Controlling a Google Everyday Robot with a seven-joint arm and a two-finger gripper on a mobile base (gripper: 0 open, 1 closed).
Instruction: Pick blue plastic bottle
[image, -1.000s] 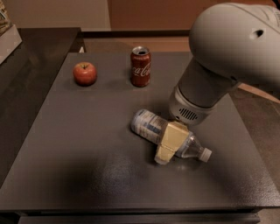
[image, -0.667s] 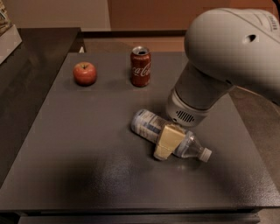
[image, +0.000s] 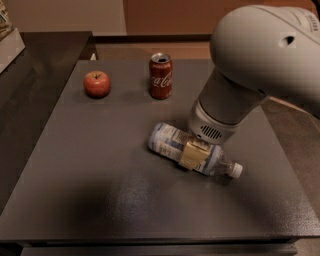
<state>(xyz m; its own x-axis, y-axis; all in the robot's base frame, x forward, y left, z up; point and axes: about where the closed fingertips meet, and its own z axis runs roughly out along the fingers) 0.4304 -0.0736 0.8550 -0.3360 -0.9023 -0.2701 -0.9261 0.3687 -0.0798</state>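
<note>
The blue plastic bottle (image: 165, 140) lies on its side near the middle of the dark table (image: 100, 190). It has a pale blue-and-white label, and its white cap (image: 236, 170) points to the right front. My gripper (image: 193, 151) hangs from the large grey arm (image: 260, 55) and is down over the bottle's middle, with its tan tip against the near side. The arm's wrist hides the bottle's far side.
A red Coca-Cola can (image: 160, 76) stands upright at the back of the table. A red apple (image: 97, 83) sits to its left. A darker counter (image: 35, 75) adjoins the table on the left.
The gripper has begun to close over the bottle, so less of its tan tip shows than before. The bottle has shifted slightly, but the can and apple have not moved.
</note>
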